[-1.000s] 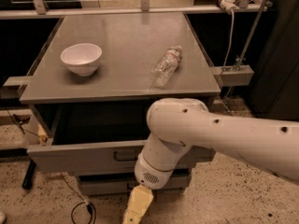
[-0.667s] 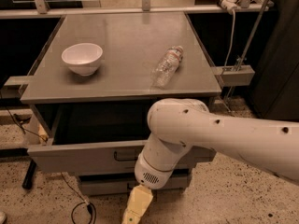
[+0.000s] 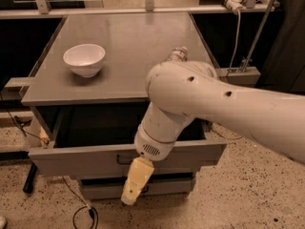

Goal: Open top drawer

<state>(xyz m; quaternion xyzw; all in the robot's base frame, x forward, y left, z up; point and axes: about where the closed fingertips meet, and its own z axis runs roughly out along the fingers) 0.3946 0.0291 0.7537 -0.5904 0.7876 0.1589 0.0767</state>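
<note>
Top drawer (image 3: 71, 161) stands out, cavity open on view-L; arm (image 3: 200, 99) blocks ctr and R. Gripper (image 3: 129, 194) hangs below drawer front, before lower drawer (image 3: 171, 186). Tabletop (image 3: 128, 32): bowl (image 3: 85, 58) L, bottle (image 3: 177, 54) ctr-R, free gap btw.

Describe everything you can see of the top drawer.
The top drawer is grey, looks like metal, and stands pulled out from beneath the tabletop, its inside dark. Its wide flat front carries a small black bar handle at the centre, partly hidden by the arm. The claw hangs just below that handle; whether it touches the drawer is unclear.
</note>
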